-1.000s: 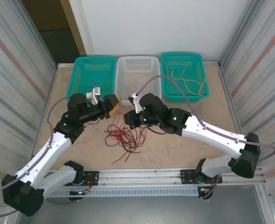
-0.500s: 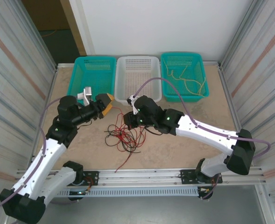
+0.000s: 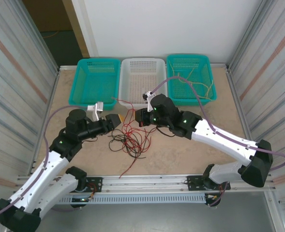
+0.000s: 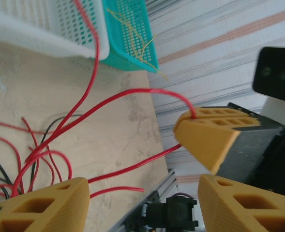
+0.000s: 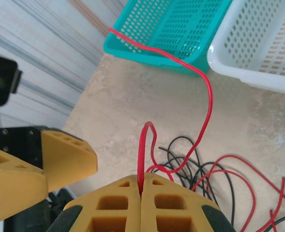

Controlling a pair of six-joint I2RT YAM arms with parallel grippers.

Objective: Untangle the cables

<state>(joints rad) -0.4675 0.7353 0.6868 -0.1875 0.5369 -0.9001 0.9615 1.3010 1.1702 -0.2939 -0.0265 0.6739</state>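
Note:
A tangle of thin red and black cables (image 3: 130, 140) lies on the table between the arms. My right gripper (image 5: 141, 178) is shut on a red cable (image 5: 208, 96), which loops up out of its fingertips and arcs toward the baskets. From above, the right gripper (image 3: 138, 116) hangs just behind the tangle. My left gripper (image 3: 114, 120) stands open close to its left, fingers apart around bare air. In the left wrist view the same red cable (image 4: 127, 99) runs from the pile to the right gripper's yellow fingers (image 4: 207, 137). Yellow cables (image 3: 196, 85) lie in the right teal basket.
Three baskets line the far edge: a teal one (image 3: 97, 63) on the left, a white one (image 3: 143, 62) in the middle, a teal one (image 3: 189, 58) on the right. Corrugated walls close both sides. A metal rail (image 3: 147, 181) runs along the near edge.
The right gripper has moved back toward the white basket, pulling the red cable along. The left gripper has swung nearer and lower, close to the right gripper, its jaws narrowing a little.

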